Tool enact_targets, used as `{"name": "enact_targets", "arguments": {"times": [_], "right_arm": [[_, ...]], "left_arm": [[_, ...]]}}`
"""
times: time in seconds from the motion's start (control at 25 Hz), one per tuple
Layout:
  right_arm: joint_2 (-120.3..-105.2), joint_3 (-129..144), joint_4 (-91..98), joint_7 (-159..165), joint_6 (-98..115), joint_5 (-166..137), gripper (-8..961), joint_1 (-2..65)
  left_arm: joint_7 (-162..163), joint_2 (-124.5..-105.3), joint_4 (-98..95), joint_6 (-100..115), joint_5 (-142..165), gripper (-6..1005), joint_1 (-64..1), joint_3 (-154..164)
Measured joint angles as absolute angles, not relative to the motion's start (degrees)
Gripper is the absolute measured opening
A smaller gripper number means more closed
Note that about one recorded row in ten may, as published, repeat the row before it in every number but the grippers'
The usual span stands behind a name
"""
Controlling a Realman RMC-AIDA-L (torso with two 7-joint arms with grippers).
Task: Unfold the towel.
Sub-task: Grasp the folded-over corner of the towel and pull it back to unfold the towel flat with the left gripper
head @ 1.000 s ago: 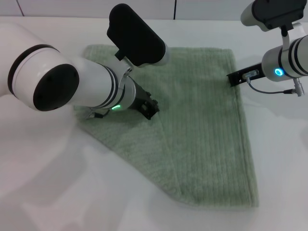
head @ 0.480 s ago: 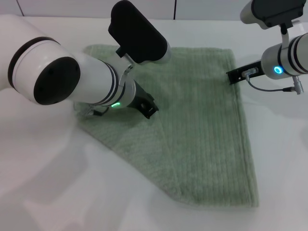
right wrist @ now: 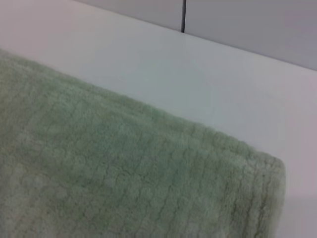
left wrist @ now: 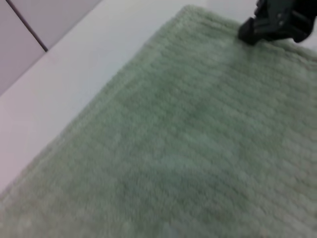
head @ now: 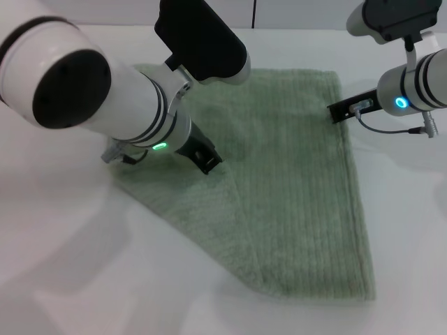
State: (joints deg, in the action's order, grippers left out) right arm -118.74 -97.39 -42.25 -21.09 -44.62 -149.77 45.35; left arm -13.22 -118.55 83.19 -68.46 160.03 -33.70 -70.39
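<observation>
Lying folded diagonally on the desk (head: pixel 63 265), the towel (head: pixel 300 209) awaits opening: left gripper (head: pixel 207 162) over its middle, right gripper (head: pixel 338 112) at its edge, finger states unclear.

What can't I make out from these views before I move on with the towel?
- Left claw: in the head view its tip sits on the towel; the arm hides whether it grips cloth.
- Right claw: at the towel's far right edge, too small to judge; its wrist view shows none of it.
- The towel's left part: covered by the left arm in the head view.
</observation>
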Motion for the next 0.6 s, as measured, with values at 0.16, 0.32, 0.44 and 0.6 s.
{"name": "enact_targets", "arguments": {"times": [0.16,0.32,0.44,0.6], "right_arm": [[-118.74,-97.38,-42.0,-21.09,-44.52,-149.77,61,45.54],[-118.74,-97.38,-42.0,-21.09,-44.52,-149.77,63,45.66],[-118.74,-97.44,-42.0,-21.09,-44.52,-149.77,65,45.68],[-118.74,-97.47,-42.0,-21.09,-44.23,-149.77,67,45.74]], "left_arm": [[-12.34,-118.57,86.99,-74.46,162.18,10,-33.69,-70.61],[-12.01,-118.57,90.01,-79.64,163.94,14,-33.66,-70.63],[-11.05,-118.53,92.98,-84.72,165.3,17,-33.69,-70.84],[-10.79,-118.36,94.71,-87.97,165.49,21,-33.53,-71.28]]}}
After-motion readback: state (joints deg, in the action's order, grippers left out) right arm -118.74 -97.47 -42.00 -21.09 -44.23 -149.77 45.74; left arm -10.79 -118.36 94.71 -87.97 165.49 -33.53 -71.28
